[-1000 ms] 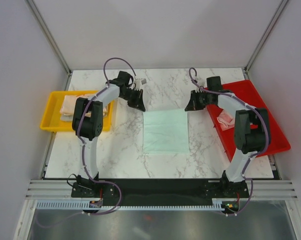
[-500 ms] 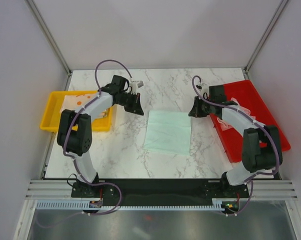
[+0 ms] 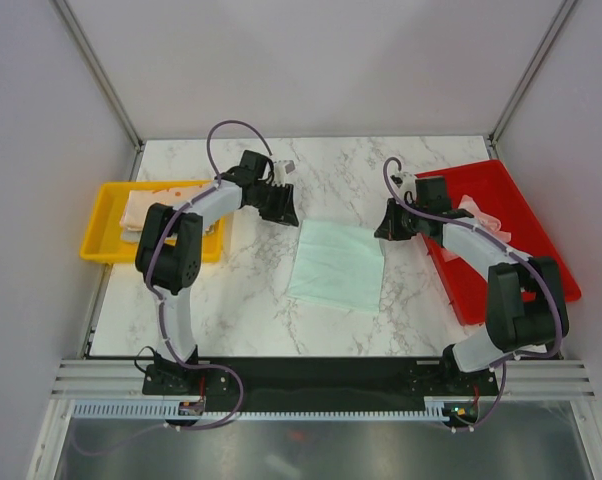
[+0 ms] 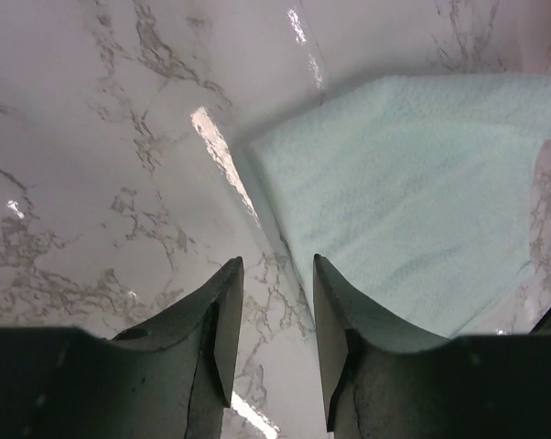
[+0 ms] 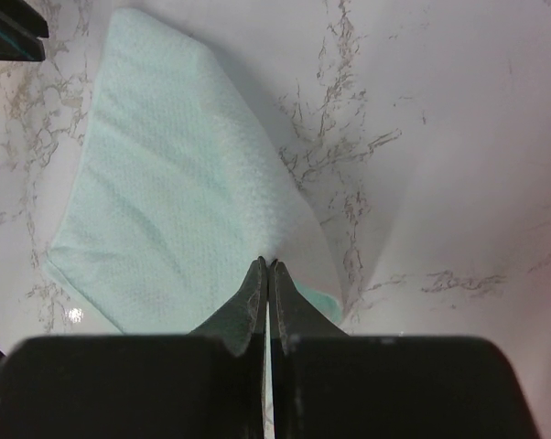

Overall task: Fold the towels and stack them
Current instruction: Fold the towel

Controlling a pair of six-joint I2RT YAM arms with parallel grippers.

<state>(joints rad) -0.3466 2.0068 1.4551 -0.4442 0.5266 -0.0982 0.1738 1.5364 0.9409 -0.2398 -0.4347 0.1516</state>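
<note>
Top external view: a green towel (image 3: 336, 265) is being laid out flat in the middle of the marble table (image 3: 231, 300). It is being flanked at its far corners by the left gripper (image 3: 279, 206) and the right gripper (image 3: 385, 226). A pile of towels (image 3: 146, 208) is being kept in the yellow tray (image 3: 99, 222) on the left, and a loose towel (image 3: 478, 214) is being kept in the red tray (image 3: 526, 275) on the right. The table is being enclosed by plain pale walls (image 3: 311, 70). Left wrist view: the left gripper (image 4: 275, 274) is being held with its jaws apart and nothing between them. Bare marble is being shown in the gap, with the green towel (image 4: 413, 183) just beyond and to one side. Right wrist view: the right gripper (image 5: 267, 267) is being kept pressed together on the edge of the green towel (image 5: 166, 183), which is being drawn up into a small peak there. By the look of it, the towel is being squared up ahead of its first fold. The next move is likely being set up for the left jaws to close on their own corner, so both corners can be carried over together.
</note>
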